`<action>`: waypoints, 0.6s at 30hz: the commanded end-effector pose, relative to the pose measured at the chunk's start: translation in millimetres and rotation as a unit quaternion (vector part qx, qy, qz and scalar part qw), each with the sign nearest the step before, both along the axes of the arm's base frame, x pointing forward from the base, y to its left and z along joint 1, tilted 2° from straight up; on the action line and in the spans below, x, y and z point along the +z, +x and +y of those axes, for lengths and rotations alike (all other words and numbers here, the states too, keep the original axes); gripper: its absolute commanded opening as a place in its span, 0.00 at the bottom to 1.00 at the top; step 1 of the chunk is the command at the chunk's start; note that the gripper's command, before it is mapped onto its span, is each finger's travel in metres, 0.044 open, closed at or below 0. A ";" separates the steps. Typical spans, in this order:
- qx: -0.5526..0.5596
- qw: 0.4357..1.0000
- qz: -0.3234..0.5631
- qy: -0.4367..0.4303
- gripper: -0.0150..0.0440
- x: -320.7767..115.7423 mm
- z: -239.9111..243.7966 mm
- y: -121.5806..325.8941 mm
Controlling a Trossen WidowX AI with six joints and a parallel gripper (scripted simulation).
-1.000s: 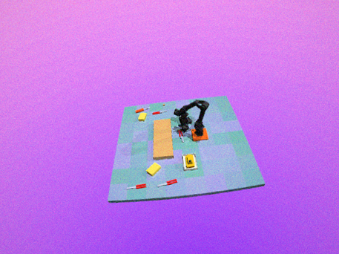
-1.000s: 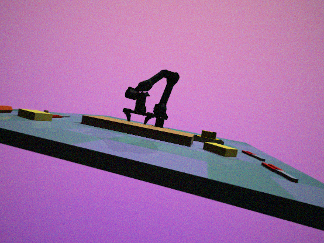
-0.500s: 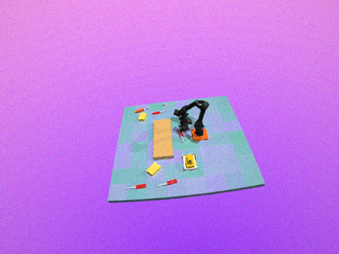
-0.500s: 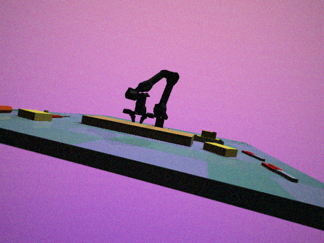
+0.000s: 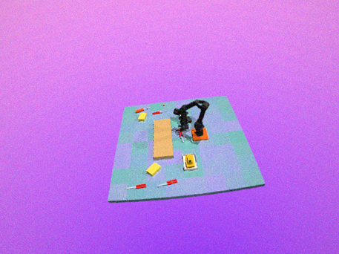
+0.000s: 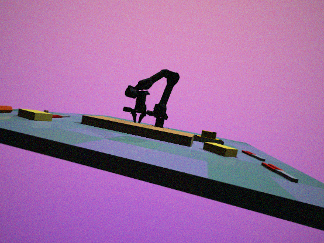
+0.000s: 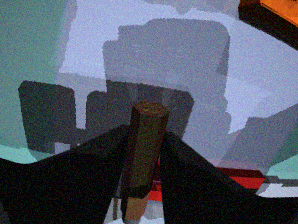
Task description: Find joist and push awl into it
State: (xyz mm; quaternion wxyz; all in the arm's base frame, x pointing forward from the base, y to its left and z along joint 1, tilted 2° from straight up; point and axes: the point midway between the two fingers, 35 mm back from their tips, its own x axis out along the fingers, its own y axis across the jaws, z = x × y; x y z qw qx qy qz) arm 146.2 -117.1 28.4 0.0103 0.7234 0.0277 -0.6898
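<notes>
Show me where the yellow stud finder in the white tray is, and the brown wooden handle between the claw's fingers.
yellow block-shaped stud finder [image 5: 190, 161] [image 6: 209, 135]: top and exterior views, on its body.
brown wooden handle [image 7: 146, 145]: wrist view, on its side.

Stud finder [image 5: 191, 160] [image 6: 209, 134] sits in the tray [image 5: 191, 169] beside one end of the floor panel [image 5: 159, 138] [image 6: 137, 128]. A block [image 5: 153, 169] [image 6: 220, 149] lies near that end, two tools beyond it; another block [image 5: 142, 116] [image 6: 35, 115] lies near the opposite end. The arm's base [image 5: 205, 137] stands across from the panel's long side.
</notes>
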 end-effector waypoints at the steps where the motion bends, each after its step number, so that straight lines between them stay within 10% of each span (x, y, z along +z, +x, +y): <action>1: -0.003 1.000 -0.004 -0.007 0.25 20.9 -5.0 5.0; 18: -0.003 1.000 -0.004 -0.006 0.25 106.4 -1.1 1.9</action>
